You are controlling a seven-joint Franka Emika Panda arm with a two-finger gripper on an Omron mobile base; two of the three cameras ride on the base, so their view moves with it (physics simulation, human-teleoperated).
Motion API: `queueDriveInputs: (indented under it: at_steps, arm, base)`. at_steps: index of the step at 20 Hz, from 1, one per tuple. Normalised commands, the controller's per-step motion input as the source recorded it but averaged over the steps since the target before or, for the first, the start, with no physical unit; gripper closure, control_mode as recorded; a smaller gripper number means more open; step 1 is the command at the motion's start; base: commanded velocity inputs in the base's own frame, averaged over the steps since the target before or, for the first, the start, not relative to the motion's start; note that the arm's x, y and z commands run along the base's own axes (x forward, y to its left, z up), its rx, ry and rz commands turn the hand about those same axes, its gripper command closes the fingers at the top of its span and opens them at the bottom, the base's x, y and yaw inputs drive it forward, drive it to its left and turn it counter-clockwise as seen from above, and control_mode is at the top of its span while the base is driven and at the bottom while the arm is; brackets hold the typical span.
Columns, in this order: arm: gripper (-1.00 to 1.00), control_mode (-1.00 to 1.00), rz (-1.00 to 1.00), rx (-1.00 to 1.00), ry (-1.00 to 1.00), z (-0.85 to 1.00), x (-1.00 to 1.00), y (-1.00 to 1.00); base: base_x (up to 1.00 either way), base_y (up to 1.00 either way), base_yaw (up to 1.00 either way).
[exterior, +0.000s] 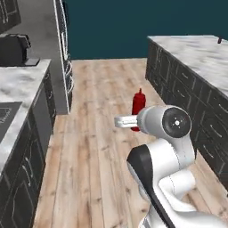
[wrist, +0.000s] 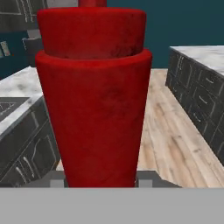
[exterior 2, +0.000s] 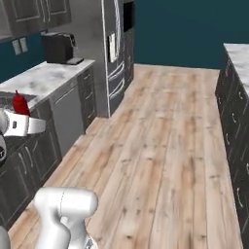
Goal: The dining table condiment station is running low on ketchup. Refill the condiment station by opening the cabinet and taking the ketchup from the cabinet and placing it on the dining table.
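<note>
no legible text or labels anywhere

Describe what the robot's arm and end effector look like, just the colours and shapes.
The arm is glossy white with rounded, bulbous segments and dark bands at the joints. One joint ends in a dark grey round cap with a small pale centre. The end effector is a pale, boxy white block.

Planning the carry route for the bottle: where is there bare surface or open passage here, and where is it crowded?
The gripper holds the ketchup upright. The wood floor is an open aisle between the left counter and the island, whose marble top looks mostly bare. Crowded: the left counter's far end, by the coffee maker.
</note>
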Motion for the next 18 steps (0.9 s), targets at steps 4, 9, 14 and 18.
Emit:
queueDriveInputs:
  at_steps: [4, 9, 14, 18]
  arm:
    - [1.00, 1.00, 0.00, 0.00, 0.00, 0.00, 0.00, 0.00]
    - [1.00, 1.00, 0.00, 0.00, 0.00, 0.00, 0.00, 0.00]
    - [1.00, 1.00, 0.00, 0.00, 0.00, 0.00, 0.00, 0.00]
    - [1.00, 1.00, 0.00, 0.00, 0.00, 0.00, 0.00, 0.00]
  base:
    - [0.01, -0.61, -0.76]
    - [0.12, -0.54, -0.73]
    - [0.50, -0.29, -0.65]
    - [0.69, -0.30, -0.58]
